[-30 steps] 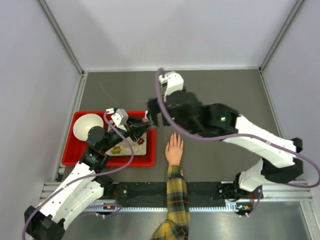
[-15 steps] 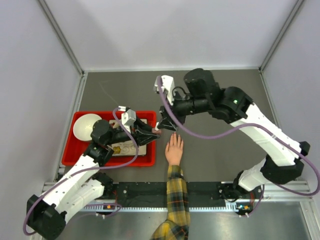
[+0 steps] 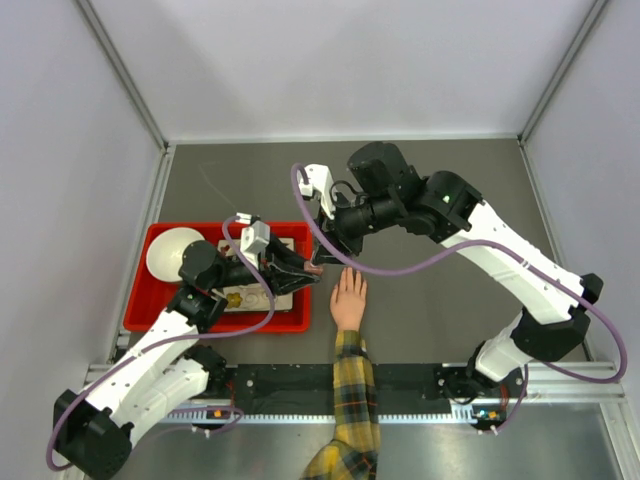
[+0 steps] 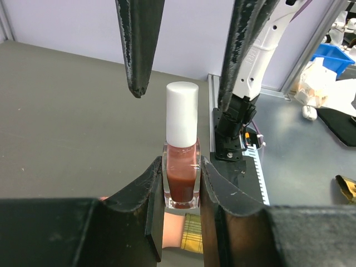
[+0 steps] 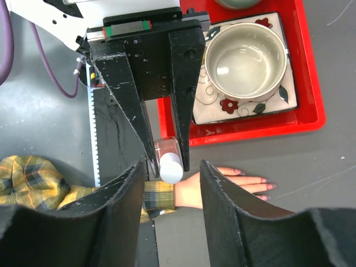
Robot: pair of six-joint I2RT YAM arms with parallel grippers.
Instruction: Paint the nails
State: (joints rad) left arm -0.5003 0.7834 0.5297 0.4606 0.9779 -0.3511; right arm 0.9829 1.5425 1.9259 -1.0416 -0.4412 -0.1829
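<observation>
- Your left gripper is clenched on the nail polish bottle, its two fingers pressed against the sides of the glass body, and the bottle stands upright.
- The bottle is filled most of the way with reddish-brown polish, and its white cap is on.
- Your right gripper is partly open and closing, one finger on each side of the white cap, and neither finger appears to touch it.
- The red tray holds a white bowl at its left end, with nothing visible inside.
- The tray also holds a square floral plate with a pale glossy bowl standing on it, and that bowl looks empty.
- The human hand lies flat, palm down, on the table just beside the tray's right edge, with a yellow-and-dark plaid sleeve behind it.
- The nails are at the fingertips, which point away from the arm bases. They show only as tiny pinkish tips, near the held bottle but apart from it.
</observation>
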